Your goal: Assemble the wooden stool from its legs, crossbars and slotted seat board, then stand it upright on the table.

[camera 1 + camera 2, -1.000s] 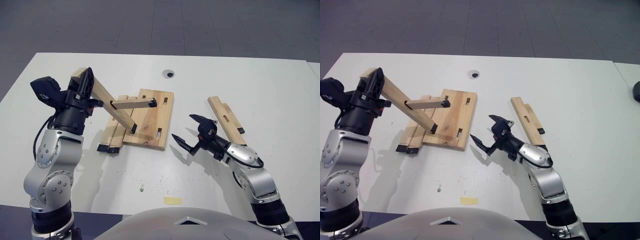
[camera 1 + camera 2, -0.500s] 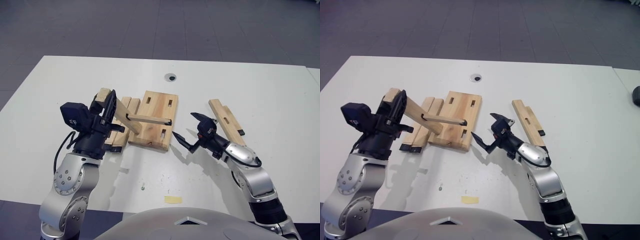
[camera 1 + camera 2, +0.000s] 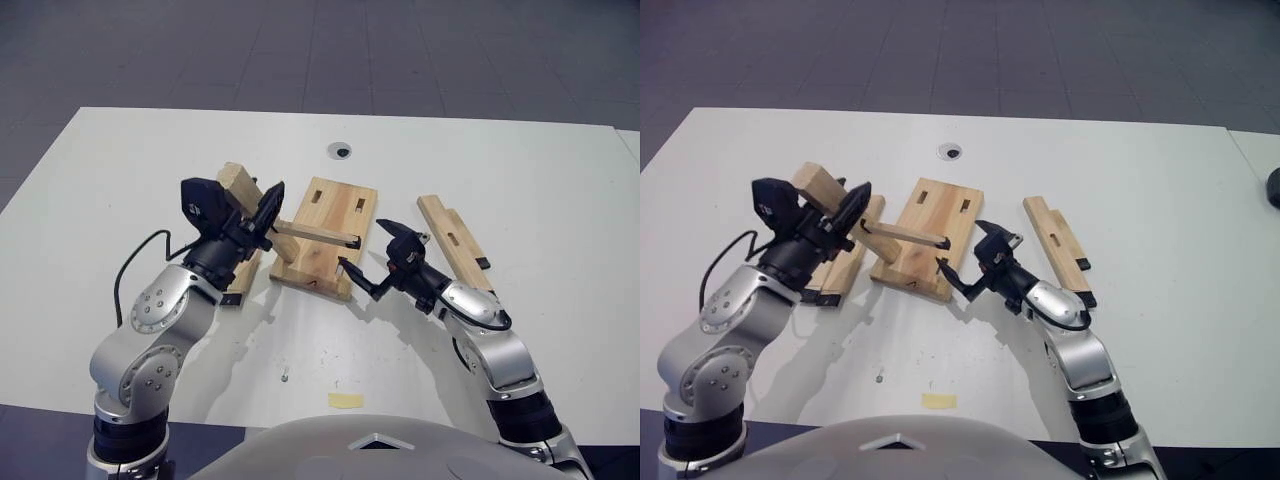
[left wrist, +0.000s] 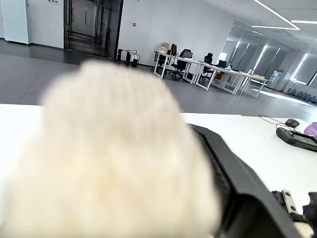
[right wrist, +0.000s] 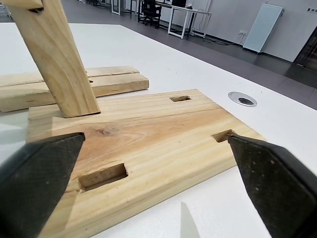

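Left fingers [image 3: 266, 212] clamped on leg [image 3: 238, 181] with crossbar [image 3: 315, 234], right fingers [image 3: 395, 233] spread apart, seat board [image 3: 330, 210] just beyond their tips

An open-plan office: far beyond the left fingers [image 4: 237, 183] stand rows of white desks [image 4: 220, 75] with office chairs [image 4: 187, 55], under ceiling strip lights [image 4: 280, 22], with glass doors [image 4: 94, 25] and grey floor tiles [image 3: 300, 50] around the white bench [image 3: 560, 180].

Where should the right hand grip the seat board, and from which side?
Probably the near right corner of the seat board, approached low from the robot's right. It lies flat, so only edges offer purchase, and the leg assembly in the left hand crowds its left side. The right hand is open there.
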`<state>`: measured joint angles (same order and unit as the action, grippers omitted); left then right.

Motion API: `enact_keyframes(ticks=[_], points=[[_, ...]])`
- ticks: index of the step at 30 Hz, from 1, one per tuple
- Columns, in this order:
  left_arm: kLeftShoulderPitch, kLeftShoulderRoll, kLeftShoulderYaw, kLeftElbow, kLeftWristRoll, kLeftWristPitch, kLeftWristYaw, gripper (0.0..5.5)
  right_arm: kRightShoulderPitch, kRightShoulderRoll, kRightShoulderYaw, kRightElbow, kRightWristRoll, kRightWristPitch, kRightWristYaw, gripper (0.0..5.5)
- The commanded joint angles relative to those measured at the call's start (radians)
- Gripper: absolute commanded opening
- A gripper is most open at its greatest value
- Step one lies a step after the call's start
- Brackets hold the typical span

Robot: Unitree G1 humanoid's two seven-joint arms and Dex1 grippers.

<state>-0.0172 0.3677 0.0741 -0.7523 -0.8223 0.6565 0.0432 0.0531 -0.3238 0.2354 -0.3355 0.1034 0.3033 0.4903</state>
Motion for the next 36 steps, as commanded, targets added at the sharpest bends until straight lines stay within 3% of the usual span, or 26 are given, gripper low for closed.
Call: enact_keyframes(ticks=[1,5,9,12,16,20,25,36], points=[[-0.099,0.038,0.062,-0.021,-0.079,0.053,0.002,3.37,-0.002,0.009,0.005,0.011,-0.004,-0.007,-0.006,5.4],[-0.268,0.114,0.188,-0.031,-0.248,0.071,0.043,3.97,0.001,0.009,0.004,0.018,-0.003,-0.01,-0.004,5.4],[-0.457,0.245,0.385,0.081,-0.4,0.053,0.145,4.77,0.01,0.005,0.007,0.02,-0.003,-0.015,0.001,5.4],[-0.371,0.321,0.455,0.18,-0.352,0.095,0.148,5.29,0.013,0.008,0.008,0.022,-0.003,-0.016,-0.001,5.4],[-0.133,0.33,0.373,0.261,-0.184,0.129,0.066,5.37,0.021,0.01,0.01,0.021,-0.008,-0.021,-0.006,5.4],[0.087,0.346,0.156,0.326,0.095,0.047,-0.068,5.37,0.023,0.009,0.013,0.026,-0.01,-0.026,-0.005,5.4],[0.157,0.287,0.053,0.381,0.232,-0.018,-0.163,5.37,0.022,0.005,0.015,0.027,-0.011,-0.025,0.0,5.4],[0.189,0.272,0.008,0.498,0.411,-0.085,-0.305,5.37,0.017,0.007,0.02,0.031,-0.02,-0.019,-0.004,5.4]])
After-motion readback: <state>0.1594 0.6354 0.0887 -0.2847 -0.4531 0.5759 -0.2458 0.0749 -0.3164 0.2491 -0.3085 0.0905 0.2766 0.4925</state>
